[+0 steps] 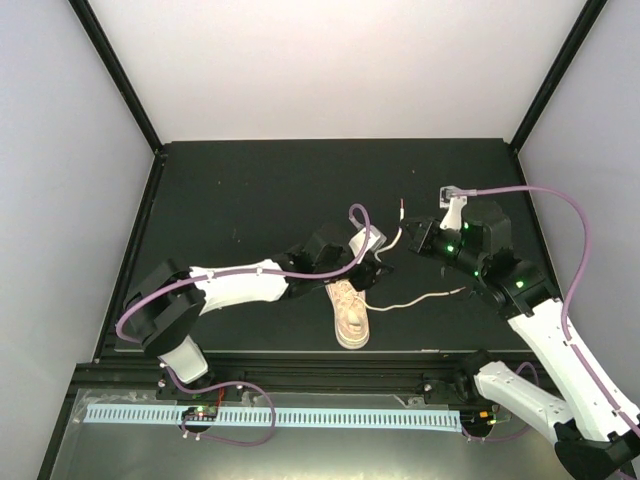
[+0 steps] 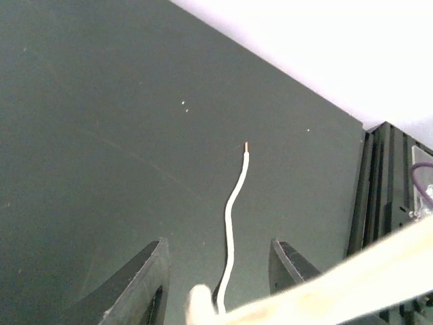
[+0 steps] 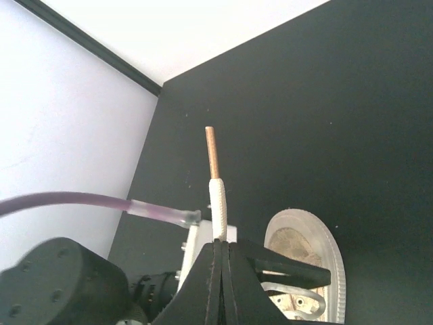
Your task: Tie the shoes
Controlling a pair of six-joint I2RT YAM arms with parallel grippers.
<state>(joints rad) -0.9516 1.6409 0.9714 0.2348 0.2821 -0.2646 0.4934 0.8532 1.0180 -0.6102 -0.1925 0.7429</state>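
The beige-pink shoe [image 1: 351, 312] lies on the black mat, toe toward the near edge; the right wrist view shows its pale toe [image 3: 298, 244]. My left gripper [image 1: 378, 243] hovers just behind the shoe. Its fingers [image 2: 152, 271] stand apart, open, either side of a thin white lace [image 2: 230, 223] that runs forward to a copper tip. A second, blurred lace [image 2: 352, 281] crosses close under the left wrist camera. My right gripper [image 3: 222, 242] is shut on a lace [image 3: 218, 203] just below its copper tip, and sits right of the left one [image 1: 413, 237].
Another stretch of lace [image 1: 420, 298] trails right from the shoe across the mat [image 1: 250, 200]. Black frame posts [image 1: 115, 70] and white walls ring the mat. A perforated pale blue rail [image 1: 270, 415] runs along the near edge between the arm bases.
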